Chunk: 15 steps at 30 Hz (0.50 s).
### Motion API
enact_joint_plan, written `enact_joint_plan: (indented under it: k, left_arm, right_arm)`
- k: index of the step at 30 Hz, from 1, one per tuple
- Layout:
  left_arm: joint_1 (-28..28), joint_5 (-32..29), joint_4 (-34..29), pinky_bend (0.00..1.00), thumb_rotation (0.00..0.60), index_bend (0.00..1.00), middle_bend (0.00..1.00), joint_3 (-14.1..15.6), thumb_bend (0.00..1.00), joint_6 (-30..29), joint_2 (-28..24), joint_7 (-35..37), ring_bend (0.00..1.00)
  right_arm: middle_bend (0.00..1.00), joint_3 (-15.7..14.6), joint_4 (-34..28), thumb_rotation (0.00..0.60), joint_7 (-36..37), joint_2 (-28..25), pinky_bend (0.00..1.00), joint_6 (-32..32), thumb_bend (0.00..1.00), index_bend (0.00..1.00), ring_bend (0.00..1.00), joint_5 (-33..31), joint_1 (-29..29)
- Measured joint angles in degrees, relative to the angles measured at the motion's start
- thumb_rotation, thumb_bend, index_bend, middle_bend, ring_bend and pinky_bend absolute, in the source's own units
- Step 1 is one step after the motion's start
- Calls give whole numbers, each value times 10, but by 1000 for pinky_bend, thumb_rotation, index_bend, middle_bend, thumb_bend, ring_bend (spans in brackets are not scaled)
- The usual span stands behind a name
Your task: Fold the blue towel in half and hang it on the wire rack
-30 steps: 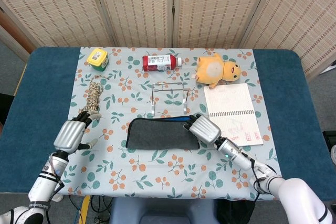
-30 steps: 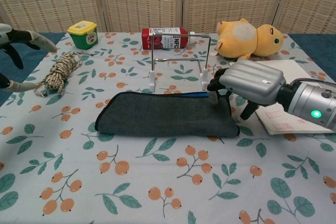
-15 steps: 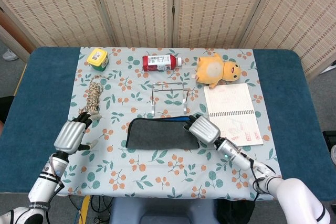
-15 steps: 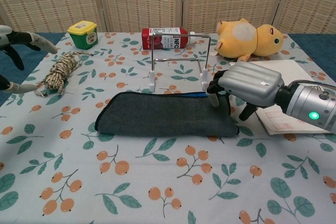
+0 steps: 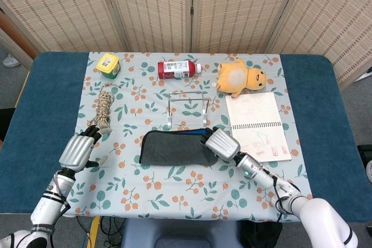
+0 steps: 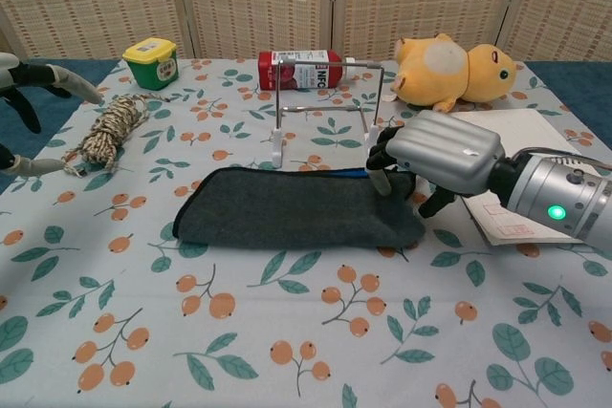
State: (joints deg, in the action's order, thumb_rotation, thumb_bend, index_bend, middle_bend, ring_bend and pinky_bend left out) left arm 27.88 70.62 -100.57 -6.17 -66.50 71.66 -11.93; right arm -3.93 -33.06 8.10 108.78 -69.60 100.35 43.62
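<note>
The blue towel lies folded flat on the flowered cloth, a dark oblong with a blue edge showing at its far side. Just behind it stands the wire rack, bare. My right hand sits over the towel's right end, fingers curled down over the far edge and thumb just off that end, pressing on the towel but not yet gripping it. My left hand hovers at the left of the table, fingers spread, holding nothing, well apart from the towel.
A rope bundle lies near my left hand. A yellow-lidded tub, a red bottle and a yellow plush line the back. A spiral notebook lies right of the towel.
My right hand has slid a little left over the towel's right end, and that end has drawn in slightly. The left hand has barely moved.
</note>
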Motion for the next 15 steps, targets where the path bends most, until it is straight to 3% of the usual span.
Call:
enact_joint_plan:
  k: [8, 15]
  left_arm:
    - [-1, 0, 0, 349, 600, 209, 166, -3, 250, 3, -4, 5, 143]
    - [-2, -2, -3, 349, 600, 209, 165, -8, 250, 2, -11, 11, 142]
  right_arm:
    - [512, 1, 17, 600, 9, 13, 520, -6, 396, 693, 316, -2, 4]
    - [546, 11, 7, 600, 15, 7, 520, -31, 432, 755, 344, -7, 4]
